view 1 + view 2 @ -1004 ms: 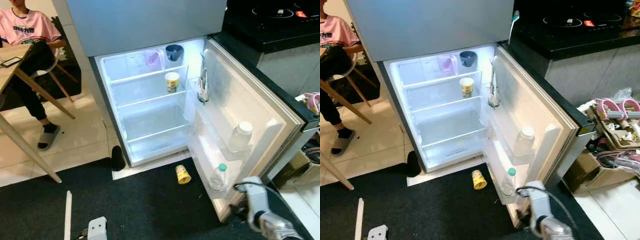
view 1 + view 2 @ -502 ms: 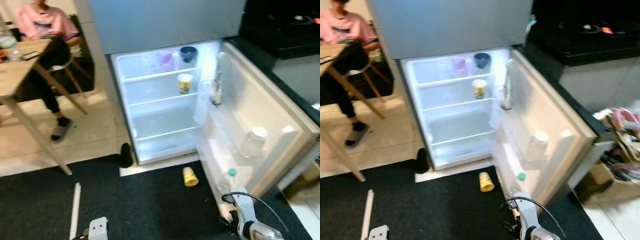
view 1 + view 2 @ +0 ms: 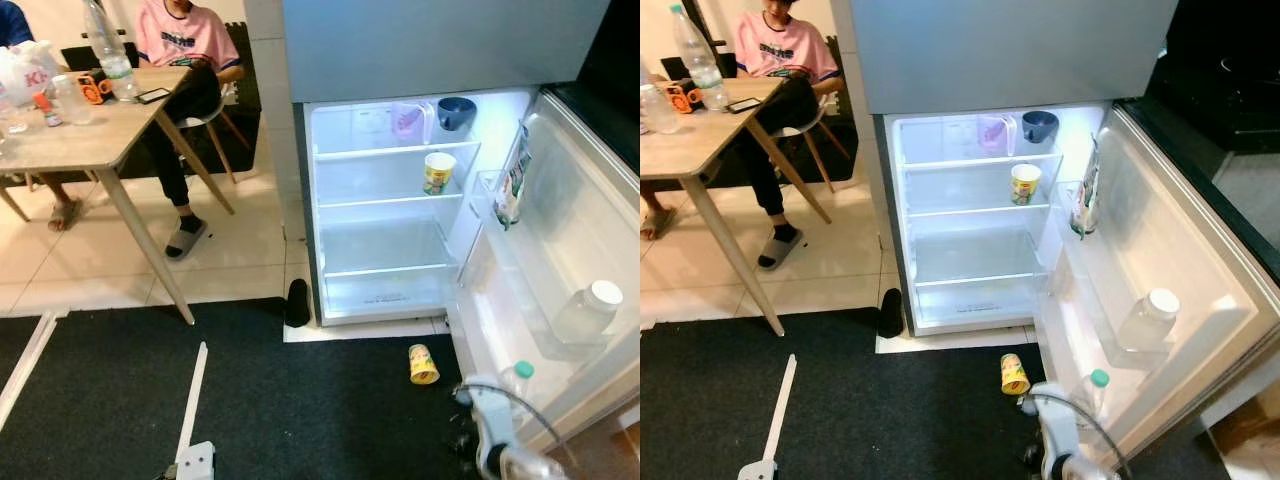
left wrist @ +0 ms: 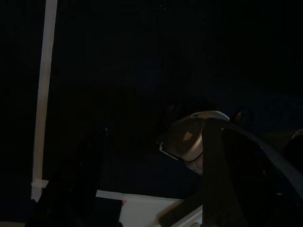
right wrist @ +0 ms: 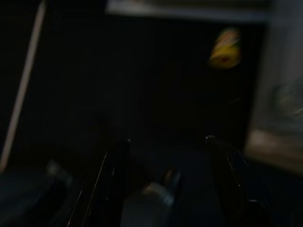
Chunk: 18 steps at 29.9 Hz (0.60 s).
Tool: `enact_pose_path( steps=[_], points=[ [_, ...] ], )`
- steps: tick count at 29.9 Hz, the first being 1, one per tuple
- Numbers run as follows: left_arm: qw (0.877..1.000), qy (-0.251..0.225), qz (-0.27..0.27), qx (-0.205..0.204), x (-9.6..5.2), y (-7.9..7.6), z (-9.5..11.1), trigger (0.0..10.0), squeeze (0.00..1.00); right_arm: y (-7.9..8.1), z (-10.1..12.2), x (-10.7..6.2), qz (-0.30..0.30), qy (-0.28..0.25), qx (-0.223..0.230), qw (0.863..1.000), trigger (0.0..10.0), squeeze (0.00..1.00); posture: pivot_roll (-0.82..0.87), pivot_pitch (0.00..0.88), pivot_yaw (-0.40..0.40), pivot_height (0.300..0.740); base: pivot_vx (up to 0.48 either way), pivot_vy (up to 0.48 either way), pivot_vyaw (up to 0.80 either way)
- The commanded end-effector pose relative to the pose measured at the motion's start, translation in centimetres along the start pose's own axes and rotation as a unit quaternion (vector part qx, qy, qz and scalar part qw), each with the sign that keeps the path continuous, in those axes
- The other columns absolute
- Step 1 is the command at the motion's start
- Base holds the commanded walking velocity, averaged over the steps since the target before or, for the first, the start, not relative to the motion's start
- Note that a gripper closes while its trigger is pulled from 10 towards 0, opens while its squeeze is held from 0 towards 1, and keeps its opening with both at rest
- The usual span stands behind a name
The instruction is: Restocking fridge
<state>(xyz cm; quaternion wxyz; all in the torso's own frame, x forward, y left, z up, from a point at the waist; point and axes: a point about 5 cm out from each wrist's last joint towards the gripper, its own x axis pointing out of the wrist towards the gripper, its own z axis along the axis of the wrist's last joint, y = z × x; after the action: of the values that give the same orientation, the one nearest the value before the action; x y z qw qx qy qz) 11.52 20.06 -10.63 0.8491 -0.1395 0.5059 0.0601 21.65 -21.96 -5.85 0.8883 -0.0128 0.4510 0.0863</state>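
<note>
1. Right gripper (image 5: 165, 156) hangs low over the dark mat (image 3: 300, 400), fingers (image 5: 111, 179) spread apart, holding nothing.
2. Left gripper's finger state: cannot tell; that arm hangs idle.
3. A yellow cup (image 3: 423, 364) lies on its side on the mat, just before the open fridge (image 3: 390, 215).
4. A person (image 3: 180, 60) sits at the bench (image 3: 70, 140).

Black mat (image 3: 250, 400) with a yellow cup (image 3: 423, 364), seemingly on its side, before the fridge (image 3: 390, 240).

The fridge (image 3: 970, 260) lower shelves lie bare, while a yellow cup (image 3: 1014, 374) lies on the mat before it.
</note>
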Motion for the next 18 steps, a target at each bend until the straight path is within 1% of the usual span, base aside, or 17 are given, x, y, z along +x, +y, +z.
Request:
enact_pose_path(
  steps=[1,4,5,8,11,13,18],
  points=[
    [1.000,0.007,-0.002,0.005,0.0,0.0,-0.4,10.0,0.00,0.0,0.0,0.0,-0.006,0.000,0.009,1.000,10.0,0.00,0.00,0.000,0.024,0.740,0.000,0.000,0.00],
    [1.000,0.009,0.001,0.006,-0.2,0.3,-0.6,10.0,0.00,0.6,2.7,0.4,0.005,-0.031,-0.003,0.999,10.0,0.00,0.01,0.000,0.030,0.740,0.000,0.000,0.00],
    [1.000,0.009,0.001,0.006,-0.2,0.3,-0.6,10.0,0.00,0.6,2.7,0.4,0.005,-0.031,-0.003,0.999,10.0,0.00,0.01,0.000,0.030,0.740,0.000,0.000,0.00],
    [1.000,0.012,0.003,0.008,-0.3,0.6,-0.8,10.0,0.00,1.0,4.5,0.6,0.007,-0.053,-0.003,0.999,10.0,0.00,0.01,0.000,0.032,0.740,0.000,0.000,0.00],
    [1.000,0.012,0.004,0.008,-0.3,0.6,-0.8,10.0,0.00,1.2,5.0,0.7,0.008,-0.060,-0.005,0.998,10.0,0.00,0.01,0.000,0.032,0.740,0.000,0.000,0.00],
    [1.000,0.010,0.003,0.007,-0.3,0.6,-0.6,10.0,0.00,1.5,6.3,0.8,0.010,-0.075,-0.004,0.997,10.0,0.00,0.01,0.000,0.031,0.740,0.000,0.000,0.00],
    [1.000,0.009,0.001,0.009,-0.2,0.5,-0.5,10.0,0.00,1.7,6.6,0.8,0.015,-0.076,-0.005,0.997,10.0,0.00,0.01,0.000,0.032,0.740,0.000,0.000,0.00]
  ],
)
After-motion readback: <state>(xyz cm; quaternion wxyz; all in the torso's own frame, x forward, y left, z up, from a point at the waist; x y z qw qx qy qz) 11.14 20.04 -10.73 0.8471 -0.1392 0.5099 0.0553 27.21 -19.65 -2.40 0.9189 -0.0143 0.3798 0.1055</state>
